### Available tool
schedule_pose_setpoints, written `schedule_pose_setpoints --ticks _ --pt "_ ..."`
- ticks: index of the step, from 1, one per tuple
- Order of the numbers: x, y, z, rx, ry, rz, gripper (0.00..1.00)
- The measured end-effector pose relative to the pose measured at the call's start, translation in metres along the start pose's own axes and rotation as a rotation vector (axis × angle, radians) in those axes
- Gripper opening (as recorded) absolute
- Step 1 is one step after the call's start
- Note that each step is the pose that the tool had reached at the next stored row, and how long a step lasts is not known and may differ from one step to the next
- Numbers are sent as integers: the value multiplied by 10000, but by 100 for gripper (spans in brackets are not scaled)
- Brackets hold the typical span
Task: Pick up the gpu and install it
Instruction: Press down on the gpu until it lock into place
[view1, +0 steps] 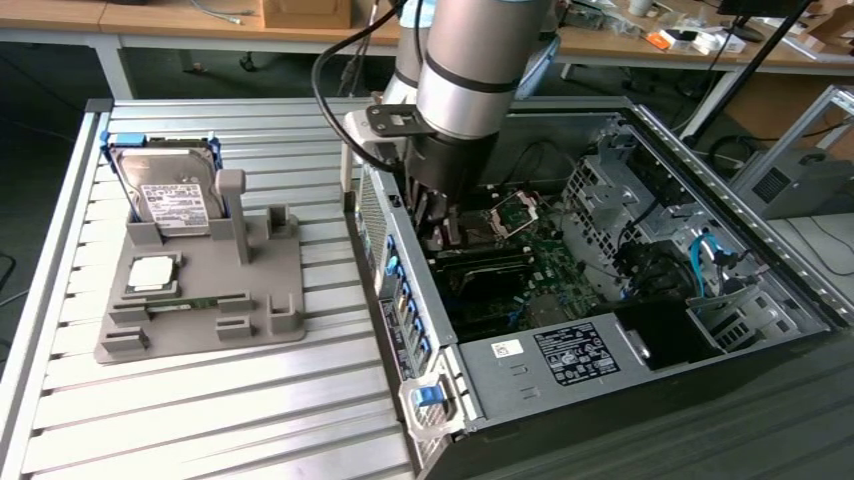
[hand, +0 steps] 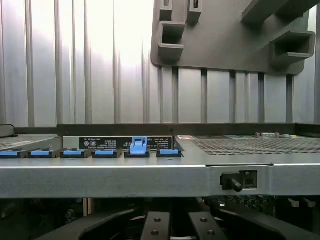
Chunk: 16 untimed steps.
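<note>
- Exterior view: the gripper (view1: 443, 232), fingers pressed together, is lowered into the open computer case (view1: 747, 270).
- A hard drive (view1: 174, 200) and chip (view1: 151, 272) are held in the grey tray (view1: 274, 310), well apart from the fingers.

A robotics lab: open computer case (view1: 627, 300) on slatted aluminium table (view1: 200, 400) (cluttered workbenches (view1: 174, 20) behind).

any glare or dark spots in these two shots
Wrist view: strong glare washes out the slatted table above the computer case, while the case interior along the lower edge, around the gripper, sits in deep shadow. Exterior view: even lighting, mild sheen on the table slats; the case's inside under the arm is darker.
</note>
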<state>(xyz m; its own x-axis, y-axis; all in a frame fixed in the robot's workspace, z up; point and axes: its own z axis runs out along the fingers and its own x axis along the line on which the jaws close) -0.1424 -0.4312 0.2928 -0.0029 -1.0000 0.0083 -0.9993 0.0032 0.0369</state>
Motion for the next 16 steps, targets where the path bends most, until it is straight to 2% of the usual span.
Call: schedule_pose_setpoints --ticks 3,10,16 --pt "12 15 1 3 -14 -4 11" --pt "104 21 2 2 -166 -7 11" --pt "106 -9 2 -15 -170 -5 11"
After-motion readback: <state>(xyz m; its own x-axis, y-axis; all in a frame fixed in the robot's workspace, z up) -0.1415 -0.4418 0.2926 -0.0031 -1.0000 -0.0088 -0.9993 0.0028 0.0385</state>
